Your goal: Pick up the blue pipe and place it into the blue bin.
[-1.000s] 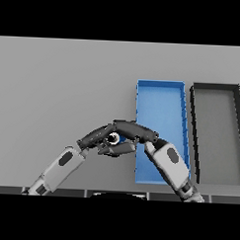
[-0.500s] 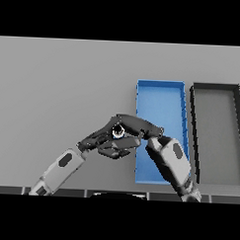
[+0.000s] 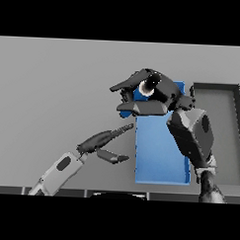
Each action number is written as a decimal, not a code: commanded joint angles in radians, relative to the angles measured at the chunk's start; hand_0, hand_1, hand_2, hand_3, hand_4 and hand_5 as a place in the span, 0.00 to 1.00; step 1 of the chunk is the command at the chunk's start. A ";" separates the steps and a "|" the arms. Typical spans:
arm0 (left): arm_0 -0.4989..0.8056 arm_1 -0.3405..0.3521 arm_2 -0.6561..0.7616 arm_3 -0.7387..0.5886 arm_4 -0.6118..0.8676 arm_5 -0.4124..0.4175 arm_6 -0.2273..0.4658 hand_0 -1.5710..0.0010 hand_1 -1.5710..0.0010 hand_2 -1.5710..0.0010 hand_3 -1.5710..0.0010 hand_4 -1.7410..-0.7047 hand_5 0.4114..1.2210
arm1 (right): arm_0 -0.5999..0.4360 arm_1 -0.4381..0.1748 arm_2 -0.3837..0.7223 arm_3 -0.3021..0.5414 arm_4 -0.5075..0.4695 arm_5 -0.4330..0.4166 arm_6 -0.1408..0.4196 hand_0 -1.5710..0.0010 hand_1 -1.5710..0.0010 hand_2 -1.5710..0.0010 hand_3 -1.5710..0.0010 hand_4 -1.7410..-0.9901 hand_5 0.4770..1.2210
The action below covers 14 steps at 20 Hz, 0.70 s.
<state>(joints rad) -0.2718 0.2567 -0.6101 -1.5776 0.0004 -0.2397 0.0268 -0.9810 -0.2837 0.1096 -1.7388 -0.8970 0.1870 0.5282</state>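
My right hand (image 3: 153, 96) is raised above the table with its fingers and thumb curled round the blue pipe (image 3: 139, 93). The pipe's round open end faces up toward me. The hand and pipe hang over the far left part of the blue bin (image 3: 160, 154), hiding that end of it. Lower down, my left hand (image 3: 102, 140) lies open just left of the bin's left wall, fingers straight and pointing at the bin, holding nothing.
A black bin (image 3: 219, 126) stands right beside the blue one, on its right. My right forearm (image 3: 193, 135) crosses over the blue bin's right side. Grey table (image 3: 54, 89) stretches out to the left and behind.
The right hand has risen with the pipe and moved over the blue bin. The left hand has let go of the pipe and stayed low, its fingers straightened.
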 commanded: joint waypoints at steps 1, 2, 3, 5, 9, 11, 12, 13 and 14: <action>-0.005 0.001 0.005 -0.001 0.002 0.002 0.009 1.00 1.00 1.00 1.00 0.80 0.11 | -0.045 -0.017 -0.018 0.040 0.007 -0.029 0.003 0.00 0.00 0.00 0.00 0.02 0.86; -0.009 -0.004 0.006 0.001 0.001 0.006 0.012 1.00 1.00 1.00 1.00 0.81 0.10 | -0.063 -0.046 -0.031 0.073 0.039 -0.045 -0.002 0.00 0.00 0.00 0.00 0.01 0.85; -0.004 0.001 0.008 -0.009 0.017 -0.004 0.022 1.00 1.00 1.00 1.00 0.81 0.10 | -0.087 -0.060 -0.042 0.118 0.074 -0.055 -0.027 0.00 0.00 0.00 0.00 0.01 0.86; -0.006 0.007 0.017 -0.011 0.028 -0.007 0.030 1.00 1.00 1.00 1.00 0.80 0.10 | -0.092 -0.093 -0.071 0.202 0.108 -0.083 -0.033 0.00 0.00 0.00 0.00 0.01 0.88; -0.014 -0.012 0.018 0.010 0.027 -0.002 0.043 1.00 1.00 1.00 1.00 0.81 0.10 | -0.009 -0.156 -0.097 0.331 0.172 -0.086 -0.020 0.00 0.00 0.00 0.00 0.00 0.87; -0.015 -0.001 0.025 0.010 0.030 -0.007 0.038 1.00 1.00 1.00 1.00 0.81 0.10 | 0.049 -0.166 -0.095 0.363 0.191 -0.098 -0.012 0.00 0.00 0.00 0.00 0.00 0.86; -0.015 0.001 0.025 0.008 0.031 -0.009 0.036 1.00 1.00 1.00 1.00 0.82 0.09 | 0.094 -0.164 -0.085 0.356 0.198 -0.100 -0.008 0.00 0.00 0.00 0.00 0.00 0.87; -0.026 -0.005 0.031 0.016 0.041 -0.011 0.051 1.00 1.00 1.00 1.00 0.82 0.09 | 0.132 -0.167 -0.080 0.352 0.209 -0.108 -0.005 0.00 0.00 0.00 0.00 0.00 0.87; -0.028 -0.009 0.028 0.026 0.039 -0.013 0.058 1.00 1.00 1.00 1.00 0.82 0.08 | 0.170 -0.161 -0.059 0.352 0.232 -0.125 0.009 0.00 0.00 0.00 0.00 0.00 0.87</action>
<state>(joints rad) -0.2996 0.2480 -0.5817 -1.5517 0.0389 -0.2524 0.0867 -0.8091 -0.4437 0.0513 -1.3864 -0.6669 0.0628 0.5430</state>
